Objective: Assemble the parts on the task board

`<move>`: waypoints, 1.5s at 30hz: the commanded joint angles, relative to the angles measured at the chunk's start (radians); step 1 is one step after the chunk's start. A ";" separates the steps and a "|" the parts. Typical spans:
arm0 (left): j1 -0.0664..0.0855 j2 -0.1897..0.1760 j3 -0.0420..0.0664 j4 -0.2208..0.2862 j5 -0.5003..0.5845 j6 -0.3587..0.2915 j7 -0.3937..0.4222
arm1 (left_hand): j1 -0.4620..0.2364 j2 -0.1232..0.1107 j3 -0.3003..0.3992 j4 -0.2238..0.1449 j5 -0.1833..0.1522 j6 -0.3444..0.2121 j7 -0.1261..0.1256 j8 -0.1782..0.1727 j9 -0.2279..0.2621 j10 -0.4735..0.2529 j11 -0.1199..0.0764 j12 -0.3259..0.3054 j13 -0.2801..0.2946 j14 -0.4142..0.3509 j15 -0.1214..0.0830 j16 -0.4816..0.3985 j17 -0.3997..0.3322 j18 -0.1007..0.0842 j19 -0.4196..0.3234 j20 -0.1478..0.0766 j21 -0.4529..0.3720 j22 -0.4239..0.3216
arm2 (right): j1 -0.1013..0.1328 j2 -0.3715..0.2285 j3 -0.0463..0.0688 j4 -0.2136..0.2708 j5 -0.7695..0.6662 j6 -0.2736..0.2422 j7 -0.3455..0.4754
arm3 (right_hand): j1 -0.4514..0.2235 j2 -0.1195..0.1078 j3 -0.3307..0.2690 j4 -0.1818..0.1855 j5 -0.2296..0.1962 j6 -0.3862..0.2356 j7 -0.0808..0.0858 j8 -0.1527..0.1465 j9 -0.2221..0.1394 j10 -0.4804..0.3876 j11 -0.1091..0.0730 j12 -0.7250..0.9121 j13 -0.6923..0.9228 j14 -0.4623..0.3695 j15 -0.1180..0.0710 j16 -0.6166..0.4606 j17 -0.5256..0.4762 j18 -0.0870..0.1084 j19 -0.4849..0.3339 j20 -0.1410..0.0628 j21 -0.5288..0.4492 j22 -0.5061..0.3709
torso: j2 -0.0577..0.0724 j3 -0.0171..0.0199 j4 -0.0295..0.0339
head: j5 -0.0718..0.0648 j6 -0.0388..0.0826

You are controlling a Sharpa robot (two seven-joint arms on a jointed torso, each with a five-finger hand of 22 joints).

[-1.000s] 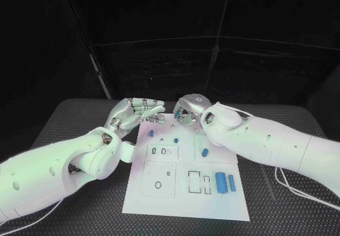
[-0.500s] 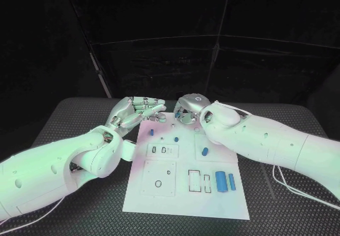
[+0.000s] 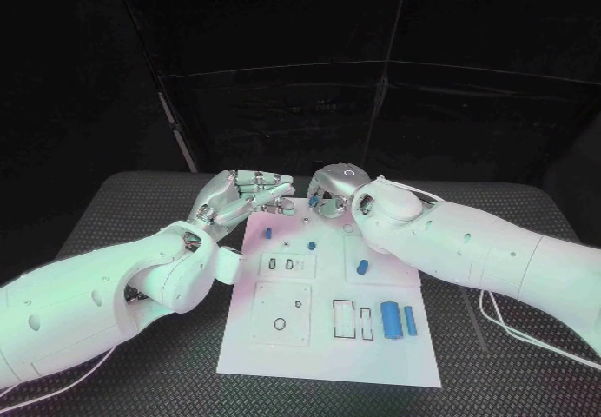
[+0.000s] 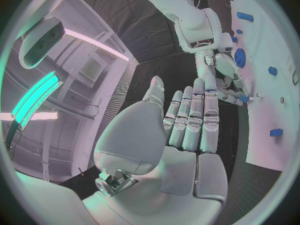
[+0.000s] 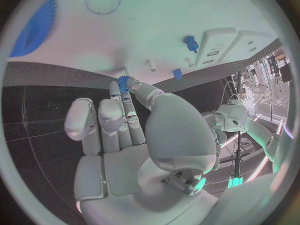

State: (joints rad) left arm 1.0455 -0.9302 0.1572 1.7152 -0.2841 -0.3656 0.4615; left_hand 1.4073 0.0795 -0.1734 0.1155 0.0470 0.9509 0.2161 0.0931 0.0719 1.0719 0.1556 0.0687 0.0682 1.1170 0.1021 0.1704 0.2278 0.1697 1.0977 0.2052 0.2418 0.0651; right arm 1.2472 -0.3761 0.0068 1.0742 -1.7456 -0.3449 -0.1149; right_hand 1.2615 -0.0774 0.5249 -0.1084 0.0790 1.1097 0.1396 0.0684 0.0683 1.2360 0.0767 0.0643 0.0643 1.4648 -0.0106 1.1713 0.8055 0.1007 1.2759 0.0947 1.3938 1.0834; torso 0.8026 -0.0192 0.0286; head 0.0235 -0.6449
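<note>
The white task board (image 3: 328, 349) lies in the middle of the table. At its far edge my right hand (image 3: 331, 196) pinches a small blue gear (image 5: 123, 83) between thumb and a fingertip, just above the board (image 5: 131, 40). My left hand (image 3: 243, 198) hovers beside the far left corner, palm facing me, fingers held straight and together (image 4: 194, 116), holding nothing. Its fingertips are close to the right hand (image 4: 226, 77). A larger blue gear (image 5: 36, 26) lies on the board near the right hand. Two long blue parts (image 3: 399, 321) lie side by side at the near right.
More small blue parts sit on the board: one near the left edge (image 3: 267, 234), one in the middle (image 3: 311, 247), an oval one (image 3: 362, 267). Dark recesses (image 3: 342, 319) mark the near half. Black ribbed table mat (image 3: 150, 365) surrounds the board.
My left hand's fingertips have edged slightly toward the right hand. The right hand stays at the far edge, still pinching the small gear.
</note>
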 commanded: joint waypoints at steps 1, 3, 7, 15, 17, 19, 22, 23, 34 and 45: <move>0.001 0.001 0.001 0.000 0.002 0.012 0.008 | 0.001 0.007 0.000 -0.006 0.000 0.001 0.005 -0.007 -0.002 0.000 0.008 -0.005 -0.002 0.001 0.005 -0.005 -0.001 0.011 -0.005 0.002 -0.004 -0.001 | -0.001 0.001 -0.001 0.006 -0.011 0.017 -0.002 | -0.008 0.000 0.000 0.006 0.007 -0.004 0.000 -0.003 0.000 -0.006 -0.002 -0.004 -0.002 -0.002 0.003 0.001 -0.001 -0.006 -0.002 0.007 0.004 -0.001 | 0.000 -0.0005 -0.0006 | 0.002 -0.002; 0.001 0.001 0.001 -0.001 0.002 0.012 0.008 | 0.001 0.007 0.000 -0.006 0.000 0.001 0.005 -0.007 -0.002 0.000 0.008 -0.005 -0.002 0.001 0.005 -0.005 -0.001 0.011 -0.005 0.002 -0.004 -0.001 | -0.001 -0.001 -0.001 0.009 -0.012 0.016 -0.002 | -0.008 0.000 0.000 0.006 0.007 -0.004 0.000 -0.003 0.000 -0.006 -0.002 -0.004 -0.002 -0.002 0.003 0.001 -0.001 -0.006 -0.002 0.007 0.004 -0.001 | 0.000 -0.0004 -0.0007 | 0.002 -0.002; 0.001 0.001 0.001 -0.002 0.002 0.012 0.007 | 0.000 0.007 -0.001 -0.006 0.000 0.001 0.005 -0.007 -0.002 0.000 0.008 -0.005 -0.002 0.001 0.005 -0.005 -0.001 0.012 -0.006 0.002 -0.005 -0.001 | -0.001 -0.005 -0.001 0.012 -0.014 0.011 -0.003 | -0.008 0.000 0.000 0.006 0.007 -0.004 0.000 -0.003 0.001 -0.006 -0.002 -0.003 -0.001 -0.002 0.003 0.002 0.001 -0.006 -0.001 0.007 0.004 0.000 | 0.000 -0.0003 -0.0002 | 0.002 -0.005; 0.001 0.001 0.001 -0.005 0.002 0.013 0.005 | 0.000 0.007 -0.001 -0.006 0.000 0.000 0.006 -0.008 -0.002 -0.001 0.008 -0.006 -0.002 0.001 0.005 -0.006 -0.001 0.012 -0.007 0.003 -0.007 -0.001 | -0.001 -0.011 -0.001 0.018 -0.014 -0.010 -0.002 | -0.009 0.000 -0.001 0.007 0.008 -0.003 0.001 -0.002 0.001 -0.005 -0.002 -0.003 -0.001 -0.002 0.003 0.001 -0.001 -0.006 -0.002 0.007 0.004 -0.001 | 0.000 -0.0003 -0.0002 | 0.004 -0.010; 0.001 0.001 0.001 -0.006 0.002 0.013 0.005 | -0.001 0.007 -0.002 -0.007 0.000 0.000 0.006 -0.009 -0.002 -0.002 0.009 -0.006 -0.002 0.001 0.006 -0.007 -0.001 0.012 -0.007 0.003 -0.008 -0.001 | -0.001 -0.011 -0.001 0.017 -0.014 -0.013 -0.002 | -0.010 -0.001 -0.001 0.008 0.008 -0.003 0.001 -0.002 0.001 -0.005 -0.002 -0.002 -0.001 -0.003 0.003 0.000 -0.004 -0.006 -0.003 0.007 0.004 -0.002 | 0.000 -0.0003 -0.0002 | 0.004 -0.011; 0.001 0.001 0.001 -0.006 0.002 0.014 0.005 | -0.001 0.007 -0.002 -0.007 0.000 0.000 0.006 -0.009 -0.002 -0.002 0.009 -0.006 -0.002 0.001 0.006 -0.007 -0.001 0.012 -0.007 0.003 -0.008 -0.001 | -0.001 -0.011 -0.001 0.016 -0.015 -0.014 -0.002 | -0.010 -0.002 -0.001 0.008 0.008 -0.003 0.001 -0.002 0.001 -0.005 -0.002 -0.002 -0.001 -0.003 0.003 0.000 -0.005 -0.006 -0.003 0.007 0.004 -0.003 | 0.000 -0.0005 -0.0001 | 0.005 -0.013; 0.001 0.001 0.001 -0.006 0.002 0.014 0.005 | -0.001 0.007 -0.002 -0.007 0.000 -0.001 0.006 -0.009 -0.002 -0.003 0.009 -0.006 -0.002 0.001 0.006 -0.008 -0.001 0.012 -0.008 0.003 -0.009 -0.001 | -0.001 -0.011 -0.001 0.015 -0.015 -0.015 -0.001 | -0.012 -0.004 -0.002 0.009 0.008 -0.004 0.001 -0.002 0.001 -0.006 -0.002 -0.002 -0.001 -0.004 0.003 -0.002 -0.009 -0.005 -0.005 0.008 0.003 -0.005 | 0.001 -0.0008 -0.0003 | 0.006 -0.014; 0.001 0.001 0.001 -0.006 0.002 0.014 0.005 | -0.001 0.007 -0.002 -0.007 0.000 -0.001 0.006 -0.009 -0.002 -0.003 0.009 -0.006 -0.002 0.001 0.006 -0.008 -0.001 0.012 -0.008 0.003 -0.009 -0.001 | -0.001 -0.011 -0.001 0.015 -0.015 -0.015 -0.001 | -0.013 -0.005 -0.003 0.010 0.008 -0.004 0.001 -0.003 0.001 -0.006 -0.002 -0.002 -0.001 -0.004 0.003 -0.003 -0.011 -0.005 -0.006 0.008 0.002 -0.007 | 0.001 -0.0006 -0.0007 | 0.006 -0.014; 0.001 0.004 0.001 -0.012 0.002 0.016 0.004 | -0.001 0.007 -0.002 -0.007 0.000 -0.001 0.006 -0.010 -0.002 -0.003 0.009 -0.006 -0.002 0.001 0.006 -0.008 -0.001 0.011 -0.008 0.003 -0.010 -0.001 | -0.001 -0.012 -0.001 0.022 -0.015 -0.025 0.003 | -0.013 -0.007 -0.004 0.010 0.008 -0.005 0.001 -0.003 0.001 -0.007 -0.001 -0.002 -0.001 -0.005 0.003 -0.004 -0.013 -0.004 -0.007 0.008 0.001 -0.008 | 0.001 -0.0004 -0.0014 | 0.004 -0.017; 0.001 0.006 0.001 -0.016 0.002 0.016 0.005 | -0.001 0.007 -0.002 -0.007 0.000 -0.001 0.006 -0.010 -0.002 -0.003 0.009 -0.006 -0.002 0.001 0.006 -0.008 -0.001 0.011 -0.008 0.003 -0.010 -0.001 | -0.001 -0.017 -0.001 0.040 -0.016 -0.044 0.008 | -0.014 -0.008 -0.004 0.011 0.008 -0.005 0.001 -0.003 0.001 -0.007 -0.001 -0.002 -0.001 -0.005 0.004 -0.004 -0.014 -0.004 -0.007 0.008 0.001 -0.008 | 0.001 -0.0006 -0.0015 | 0.004 -0.018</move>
State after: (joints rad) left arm 1.0455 -0.9260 0.1573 1.6986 -0.2838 -0.3606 0.4592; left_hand 1.4075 0.0794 -0.1761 0.1128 0.0469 0.9508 0.2160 0.0895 0.0713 1.0684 0.1591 0.0687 0.0676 1.1170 0.1020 0.1657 0.2280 0.1696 1.0945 0.2085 0.2373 0.0654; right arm 1.2441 -0.3927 0.0049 1.1105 -1.7545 -0.3638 -0.1135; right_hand 1.2564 -0.0827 0.5206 -0.1050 0.0839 1.1094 0.1394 0.0656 0.0686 1.2362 0.0768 0.0643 0.0646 1.4649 -0.0106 1.1712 0.7932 0.1008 1.2723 0.0983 1.3938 1.0760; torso 0.8035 -0.0197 0.0268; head 0.0273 -0.6631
